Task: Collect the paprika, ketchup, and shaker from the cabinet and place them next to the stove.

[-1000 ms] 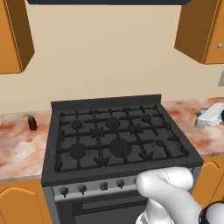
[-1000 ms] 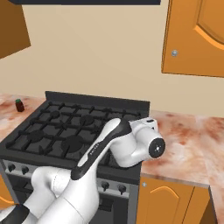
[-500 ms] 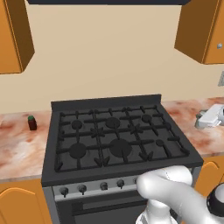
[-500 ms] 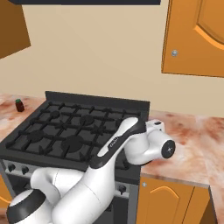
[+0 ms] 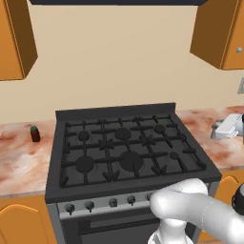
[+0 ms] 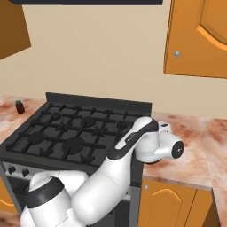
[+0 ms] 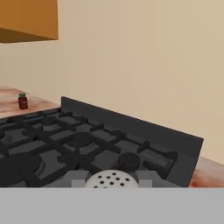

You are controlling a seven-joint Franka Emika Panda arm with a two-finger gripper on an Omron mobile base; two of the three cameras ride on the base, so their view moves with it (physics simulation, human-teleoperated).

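Observation:
My gripper (image 7: 111,181) is shut on the shaker (image 7: 111,178), a pale rounded top with small holes that sits between the finger tips. In the left base view the gripper (image 5: 225,128) hangs low over the marble counter just right of the stove (image 5: 124,152). The hand looks across the stove (image 7: 65,144) towards the paprika (image 7: 22,101), a small dark jar with a green lid. That paprika (image 5: 34,134) stands on the counter left of the stove (image 6: 75,133), seen again as the paprika (image 6: 19,107). The cabinet (image 6: 199,37) hangs up on the right with its door closed. The ketchup is out of view.
Marble counter (image 6: 199,146) runs on both sides of the stove. A second orange wall cabinet (image 5: 14,38) hangs at the upper left, and a dark hood spans the top. My arm's white elbow (image 5: 190,209) stands in front of the stove's knob row (image 5: 109,202).
The arm's elbow and wrist have swung a little to the right. The hand stays over the counter right of the stove, still shut on the shaker.

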